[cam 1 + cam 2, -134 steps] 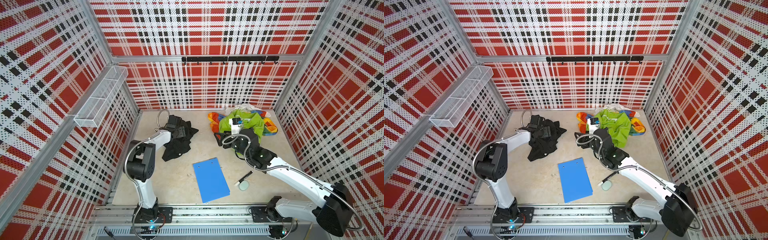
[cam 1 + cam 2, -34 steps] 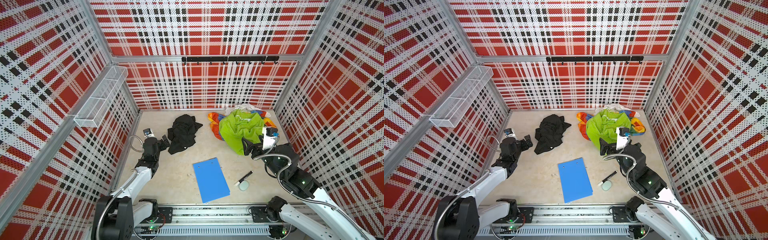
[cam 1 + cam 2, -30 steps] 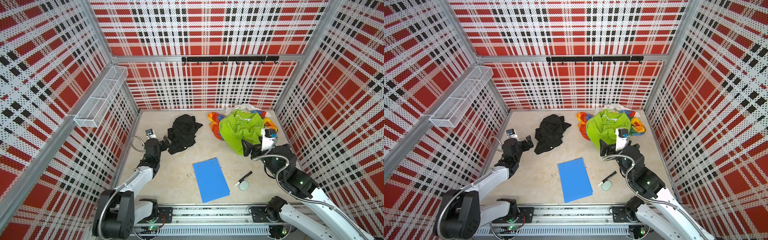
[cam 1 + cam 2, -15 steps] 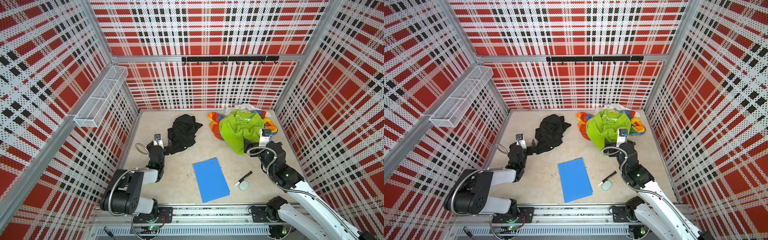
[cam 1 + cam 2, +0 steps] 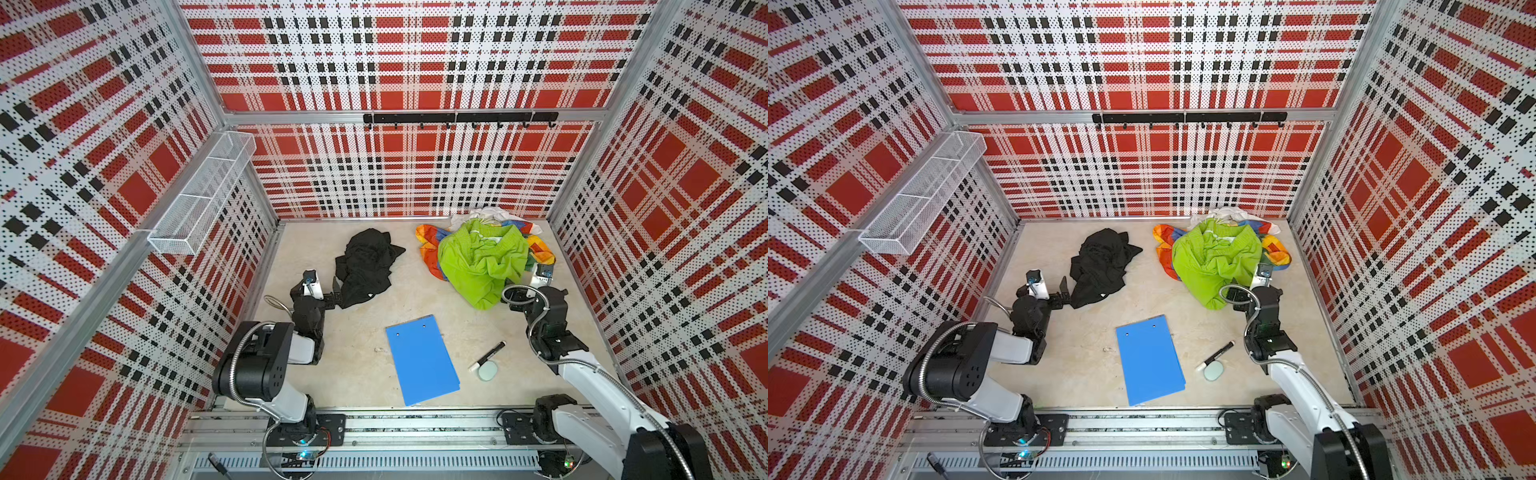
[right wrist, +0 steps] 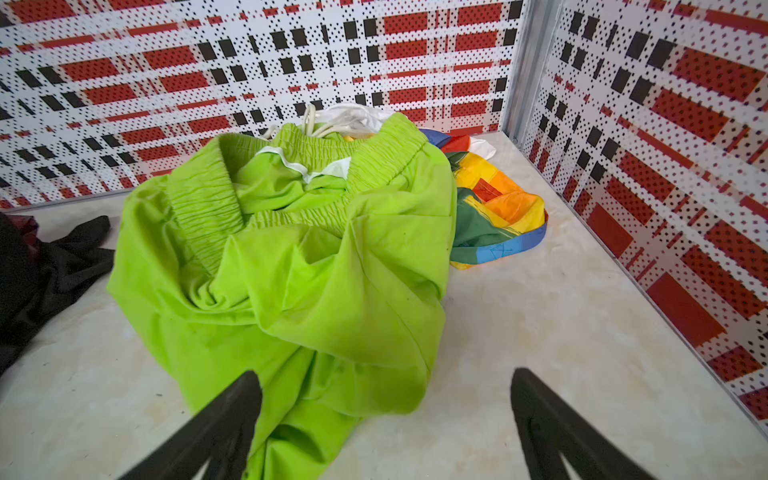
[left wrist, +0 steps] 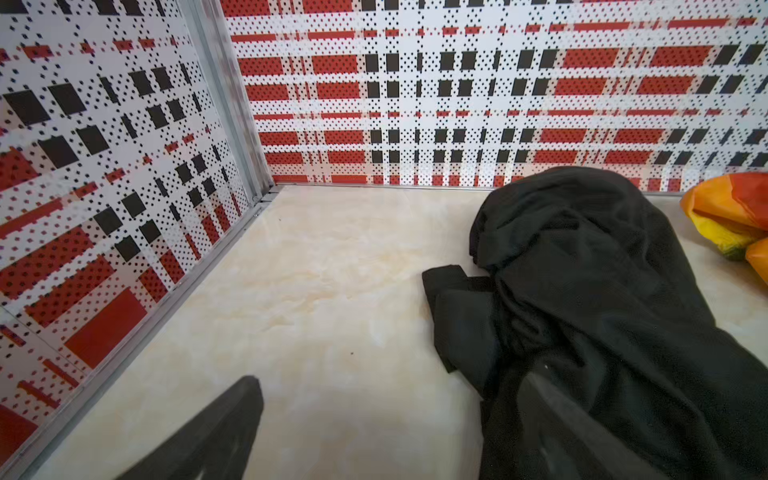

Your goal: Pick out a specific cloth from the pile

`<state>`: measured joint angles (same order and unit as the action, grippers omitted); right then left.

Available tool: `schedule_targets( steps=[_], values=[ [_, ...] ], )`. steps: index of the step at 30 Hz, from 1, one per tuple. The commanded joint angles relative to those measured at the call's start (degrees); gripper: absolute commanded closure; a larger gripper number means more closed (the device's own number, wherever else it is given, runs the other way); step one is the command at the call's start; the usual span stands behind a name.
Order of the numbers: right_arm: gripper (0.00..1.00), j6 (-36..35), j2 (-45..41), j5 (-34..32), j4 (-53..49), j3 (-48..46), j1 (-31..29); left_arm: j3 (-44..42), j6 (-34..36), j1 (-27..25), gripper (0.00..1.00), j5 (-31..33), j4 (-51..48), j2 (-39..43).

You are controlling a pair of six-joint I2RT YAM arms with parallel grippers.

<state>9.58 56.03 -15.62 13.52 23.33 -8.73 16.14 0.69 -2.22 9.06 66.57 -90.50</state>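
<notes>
Beyond the blue board [image 5: 422, 365], the cloth [image 5: 365, 266] is shown lying apart from the pile [image 5: 482, 257]; the left gripper [image 7: 388, 380] and right gripper [image 6: 384, 374] are held spread, nothing grasped.

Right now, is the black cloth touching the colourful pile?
Apart. Both top views show bare table between the black cloth and the pile.

Both arms [image 5: 598, 382] have white links, black joints, ribbed silver cables [image 5: 243, 336] and black tapered fingers [image 6: 216, 432].
</notes>
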Motion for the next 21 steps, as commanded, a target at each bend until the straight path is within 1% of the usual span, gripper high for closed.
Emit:
schedule_targets(
  steps=[1, 5, 8, 12, 15, 18, 19, 21],
  values=[
    [0.0, -2.06, 2.83, 0.52, 13.55, -2.01, 1.9, 0.66, -0.27, 0.52, 0.01, -1.73, 0.89, 0.19],
    [0.0, -3.92, 8.22, 0.19, 23.09, -4.71, 3.86, 0.65, -0.23, 0.44, 0.01, -1.67, 0.96, 0.17],
    [0.0, -6.01, 12.19, -0.64, 27.84, -5.55, 4.98, 0.47, -0.07, 0.25, 0.01, -1.42, 1.27, 0.23],
    [0.0, -6.11, 15.95, 0.16, 36.32, -7.57, 6.94, 0.66, -0.07, 0.46, 0.01, -1.88, 1.02, 0.23],
    [0.0, -7.57, 19.66, -0.15, 44.29, -8.78, 7.23, 0.66, -0.08, 0.49, 0.01, -1.88, 0.93, 0.23],
    [0.0, -8.77, 23.36, -0.37, 49.84, -9.23, 7.41, 0.67, -0.13, 0.56, 0.01, -2.0, 0.93, 0.23],
    [0.0, -8.88, 24.46, -0.11, 51.48, -9.57, 7.5, 0.57, 0.24, 0.6, 0.01, -4.23, 0.93, 0.3],
    [0.0, -8.73, 26.24, 0.97, 52.84, -9.62, 7.89, 0.29, 0.89, 2.17, 0.01, -11.99, 1.08, 0.5]
  ],
)
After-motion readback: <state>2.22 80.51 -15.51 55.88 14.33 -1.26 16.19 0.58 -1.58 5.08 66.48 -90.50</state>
